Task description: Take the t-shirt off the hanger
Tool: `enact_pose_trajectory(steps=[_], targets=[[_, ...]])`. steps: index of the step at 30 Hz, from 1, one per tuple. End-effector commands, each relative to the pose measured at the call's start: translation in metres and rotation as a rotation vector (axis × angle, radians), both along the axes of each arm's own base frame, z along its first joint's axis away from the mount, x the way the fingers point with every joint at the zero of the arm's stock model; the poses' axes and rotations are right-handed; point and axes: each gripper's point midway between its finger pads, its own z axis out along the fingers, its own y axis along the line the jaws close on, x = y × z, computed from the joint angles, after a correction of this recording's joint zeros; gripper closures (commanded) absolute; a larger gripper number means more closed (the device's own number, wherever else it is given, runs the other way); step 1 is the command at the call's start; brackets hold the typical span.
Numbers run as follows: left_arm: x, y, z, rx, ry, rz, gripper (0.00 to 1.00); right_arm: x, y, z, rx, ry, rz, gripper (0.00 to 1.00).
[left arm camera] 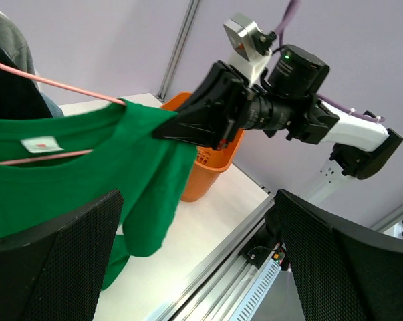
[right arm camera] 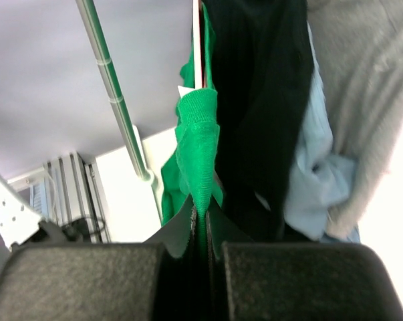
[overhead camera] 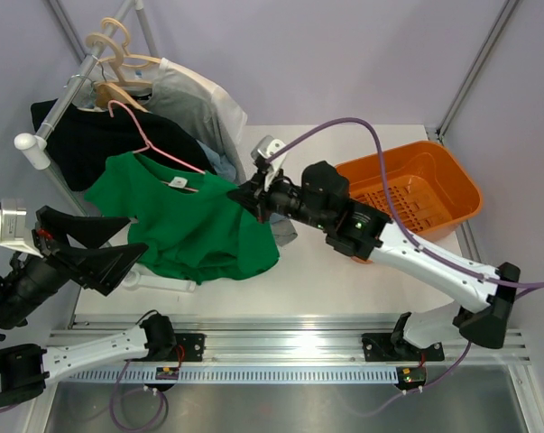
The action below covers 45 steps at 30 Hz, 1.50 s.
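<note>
Right claw [overhead camera: 243,195] of mine pinched one soft bright-green cotton t-shirt [overhead camera: 199,236] on one thin pink wire hanger [left arm camera: 67,87]; left claw [overhead camera: 136,233] gaped wide.

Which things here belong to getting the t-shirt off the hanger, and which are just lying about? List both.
Job in hand:
green t-shirt
pink wire hanger
right gripper, shut on the shirt's shoulder
left gripper, open beside the shirt

Lying about:
orange basket
black shirt
grey-white shirts
wooden hangers
</note>
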Motion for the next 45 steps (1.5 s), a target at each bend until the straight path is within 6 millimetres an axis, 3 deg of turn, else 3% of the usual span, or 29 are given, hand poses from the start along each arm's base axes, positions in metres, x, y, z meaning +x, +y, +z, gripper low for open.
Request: enact_pose_trajectory(steps=[1, 3, 5, 6, 8, 9, 11, 15, 16, 18, 23, 30, 33, 35, 37, 39, 40, 45], targets=[[0.007, -0.017, 0.004, 0.035, -0.004, -0.004, 0.01, -0.012, -0.041, 0.034, 0.068, -0.078, -0.061, 1.00], [0.010, -0.024, 0.002, 0.060, -0.004, -0.008, 0.01, -0.022, -0.063, 0.041, 0.083, -0.090, -0.079, 1.00], [0.012, -0.030, 0.000, 0.081, -0.015, -0.014, 0.01, -0.029, -0.077, 0.031, 0.061, -0.080, -0.081, 1.00], [0.010, -0.034, 0.000, 0.089, -0.024, -0.032, 0.01, -0.037, -0.089, 0.039, 0.081, -0.087, -0.080, 1.00], [0.009, -0.040, 0.001, 0.103, -0.051, -0.054, 0.01, -0.044, -0.101, 0.029, 0.051, -0.059, -0.079, 1.00], [0.008, -0.044, 0.003, 0.106, -0.066, -0.070, 0.01, -0.054, -0.112, 0.036, 0.068, -0.061, -0.067, 1.00], [0.006, -0.050, 0.001, 0.122, -0.091, -0.097, 0.01, -0.065, -0.123, 0.023, 0.029, -0.030, -0.040, 1.00], [-0.007, -0.066, 0.005, 0.123, -0.140, -0.199, 0.01, -0.111, -0.149, 0.019, 0.055, 0.007, 0.101, 1.00], [-0.008, -0.069, 0.005, 0.132, -0.144, -0.212, 0.01, -0.117, -0.152, 0.010, 0.045, 0.023, 0.117, 1.00], [-0.009, -0.079, 0.006, 0.156, -0.161, -0.246, 0.03, -0.132, -0.162, 0.012, 0.070, 0.026, 0.159, 1.00], [-0.013, -0.105, 0.013, 0.178, -0.195, -0.331, 0.10, -0.153, -0.168, 0.002, 0.073, 0.054, 0.243, 1.00], [-0.012, -0.130, 0.013, 0.214, -0.199, -0.383, 0.15, -0.162, -0.164, 0.005, 0.106, 0.049, 0.306, 1.00], [-0.012, -0.132, 0.010, 0.225, -0.207, -0.396, 0.25, -0.165, -0.161, 0.006, 0.127, 0.045, 0.326, 1.00], [-0.013, -0.134, 0.005, 0.233, -0.203, -0.407, 0.42, -0.166, -0.160, 0.004, 0.132, 0.046, 0.337, 1.00], [-0.014, -0.134, 0.001, 0.234, -0.198, -0.411, 0.48, -0.167, -0.160, 0.006, 0.147, 0.037, 0.341, 1.00], [-0.016, -0.133, 0.001, 0.225, -0.199, -0.415, 0.43, -0.168, -0.160, 0.006, 0.159, 0.033, 0.344, 1.00], [-0.017, -0.132, 0.000, 0.219, -0.202, -0.422, 0.34, -0.168, -0.161, 0.008, 0.168, 0.026, 0.346, 1.00], [-0.024, -0.134, -0.003, 0.208, -0.202, -0.458, 0.33, -0.176, -0.167, 0.018, 0.218, 0.000, 0.371, 1.00]])
